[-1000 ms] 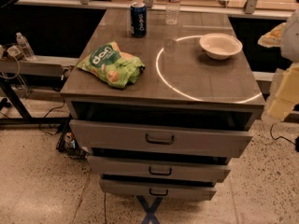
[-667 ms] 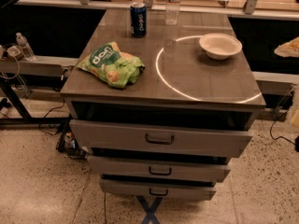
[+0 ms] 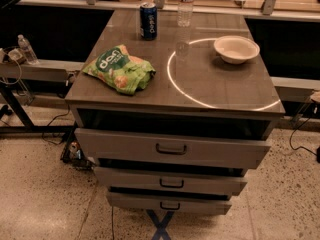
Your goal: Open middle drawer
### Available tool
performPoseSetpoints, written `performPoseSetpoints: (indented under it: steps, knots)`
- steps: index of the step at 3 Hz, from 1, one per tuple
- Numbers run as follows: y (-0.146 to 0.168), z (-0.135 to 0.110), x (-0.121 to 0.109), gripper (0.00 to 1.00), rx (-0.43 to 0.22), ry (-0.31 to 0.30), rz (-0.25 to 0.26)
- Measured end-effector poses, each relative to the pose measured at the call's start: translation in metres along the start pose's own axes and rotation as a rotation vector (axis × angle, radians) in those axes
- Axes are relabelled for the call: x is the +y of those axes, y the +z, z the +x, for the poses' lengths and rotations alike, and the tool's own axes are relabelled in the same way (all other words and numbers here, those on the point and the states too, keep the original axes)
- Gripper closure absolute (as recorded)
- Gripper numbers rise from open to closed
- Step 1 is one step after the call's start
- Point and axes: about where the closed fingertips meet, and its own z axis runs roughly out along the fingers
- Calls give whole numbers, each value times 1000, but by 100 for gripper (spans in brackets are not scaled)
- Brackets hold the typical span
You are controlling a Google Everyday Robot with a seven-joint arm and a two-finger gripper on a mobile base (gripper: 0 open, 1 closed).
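Observation:
A grey metal cabinet (image 3: 120,101) has three drawers stacked in its front. The middle drawer (image 3: 200,183) has a flat mid-height front and a small dark loop handle (image 3: 171,183) at its centre. It stands slightly out, with a dark gap above it. The top drawer (image 3: 125,146), with the tallest front, sticks out further and overhangs it. The bottom drawer (image 3: 200,205) has the thinnest front. The gripper is not in view.
On the cabinet top lie a green chip bag (image 3: 120,69), a blue can (image 3: 148,20), a clear water bottle (image 3: 185,4) and a white bowl (image 3: 236,49). Cables and a small can (image 3: 75,150) lie on the floor at the left. A blue tape cross (image 3: 161,224) marks the floor in front.
The pale arm part seen at the right edge has moved down and out of view. The drawers and the things on top have not moved.

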Motion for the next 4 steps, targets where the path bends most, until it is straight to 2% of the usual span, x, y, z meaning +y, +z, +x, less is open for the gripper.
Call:
performPoseSetpoints:
  steps: [1, 2, 3, 4]
  knots:
    - [0, 0, 0, 0, 0, 0, 0]
    - [23, 19, 19, 0, -32, 15, -41]
    - [69, 50, 58, 0, -91, -6, -93]
    - [104, 65, 80, 0, -157, -22, -112]
